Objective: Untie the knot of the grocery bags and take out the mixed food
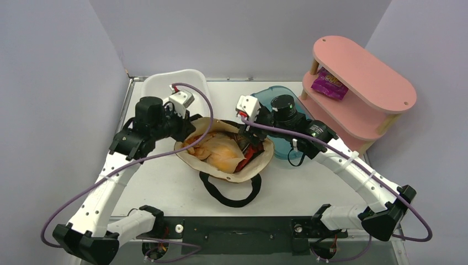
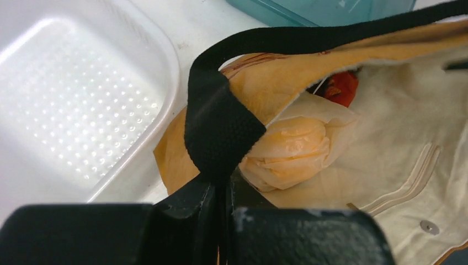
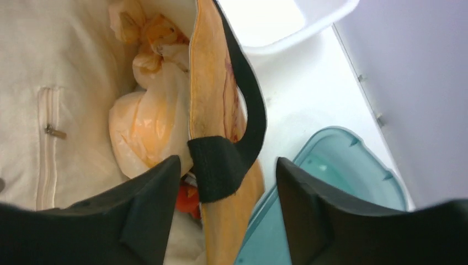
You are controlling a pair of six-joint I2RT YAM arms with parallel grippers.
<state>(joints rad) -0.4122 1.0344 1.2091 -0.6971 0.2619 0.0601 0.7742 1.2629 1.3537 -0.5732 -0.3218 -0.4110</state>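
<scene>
The mustard-brown tote (image 1: pixel 259 165) lies open mid-table, cream lining up, one black strap (image 1: pixel 229 194) looped toward me. Inside it sits the knotted peach plastic bag (image 1: pixel 218 152), with something red (image 1: pixel 251 152) beside it. At the tote's left rim, my left gripper (image 2: pixel 221 185) is shut on the other black strap (image 2: pixel 221 127), and the peach bag (image 2: pixel 292 149) lies just beyond it. My right gripper (image 3: pixel 226 179) is open, straddling the tote's right rim (image 3: pixel 212 83) and a strap end (image 3: pixel 221 165) without touching them. Apart from the red item, the food is hidden.
A white tub (image 1: pixel 165 85) stands behind the tote's left side. A teal tub (image 1: pixel 265 95) is at its right, under my right arm. A pink two-tier shelf (image 1: pixel 359 83) at the back right holds a purple packet (image 1: pixel 329 84).
</scene>
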